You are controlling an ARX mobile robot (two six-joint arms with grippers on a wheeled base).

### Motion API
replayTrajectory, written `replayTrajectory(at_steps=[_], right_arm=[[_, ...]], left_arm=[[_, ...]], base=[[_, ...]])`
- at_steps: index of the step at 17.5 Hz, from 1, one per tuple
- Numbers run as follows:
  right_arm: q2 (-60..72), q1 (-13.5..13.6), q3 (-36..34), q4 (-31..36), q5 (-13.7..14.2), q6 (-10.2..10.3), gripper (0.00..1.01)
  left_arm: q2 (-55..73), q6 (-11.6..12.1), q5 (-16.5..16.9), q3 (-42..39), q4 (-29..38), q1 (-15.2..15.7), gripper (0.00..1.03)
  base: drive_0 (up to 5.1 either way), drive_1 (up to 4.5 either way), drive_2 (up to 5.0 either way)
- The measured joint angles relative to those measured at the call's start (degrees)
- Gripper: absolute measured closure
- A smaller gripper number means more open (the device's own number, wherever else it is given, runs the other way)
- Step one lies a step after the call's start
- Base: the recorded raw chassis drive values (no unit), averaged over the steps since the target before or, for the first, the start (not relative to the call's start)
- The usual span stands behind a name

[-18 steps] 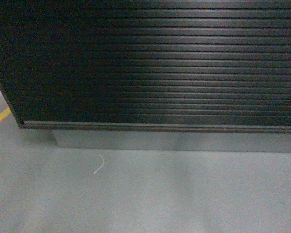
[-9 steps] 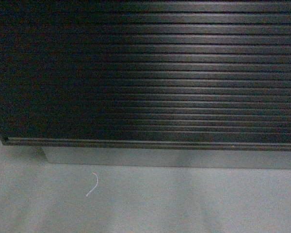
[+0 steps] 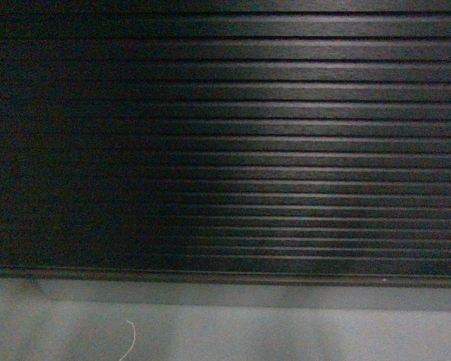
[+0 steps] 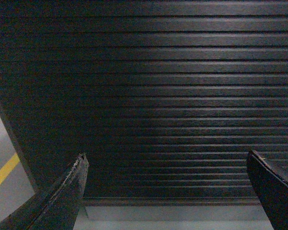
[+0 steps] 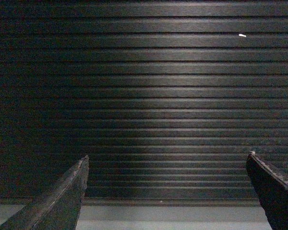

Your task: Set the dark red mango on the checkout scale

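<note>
Ribbing fills nearly every view: the horizontally slatted front panel of the checkout (image 3: 233, 143) takes up most of the head view, dark and dim, with its top cut off by the upper edge so the counter's flat surface cannot be seen. Below the panel runs a paler plinth (image 3: 233, 295), and under that a strip of grey floor (image 3: 286, 335) with a thin white curl of thread (image 3: 130, 340) lying on it, partly cut by the bottom edge. Neither the dark red mango nor the scale shows in any view. The left gripper (image 4: 166, 165) appears only in its wrist view, its two dark fingers spread wide at the lower corners and nothing between them but the ribbed panel; at far left a yellow floor line (image 4: 2, 173) is just visible beside the counter's edge. The right gripper (image 5: 167, 164) is likewise spread wide and empty before the panel, where a small white speck (image 5: 242, 35) is too tiny to identify.
</note>
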Motion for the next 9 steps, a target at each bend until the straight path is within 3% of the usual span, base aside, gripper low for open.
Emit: replayTrajectory(at_steps=[9], right_arm=[[0.0, 0.0, 0.0, 0.0, 0.0, 0.0, 0.03]], left_arm=[[0.0, 0.0, 0.0, 0.0, -0.2, 0.0, 0.05]], base=[[0.0, 0.24, -0.2]])
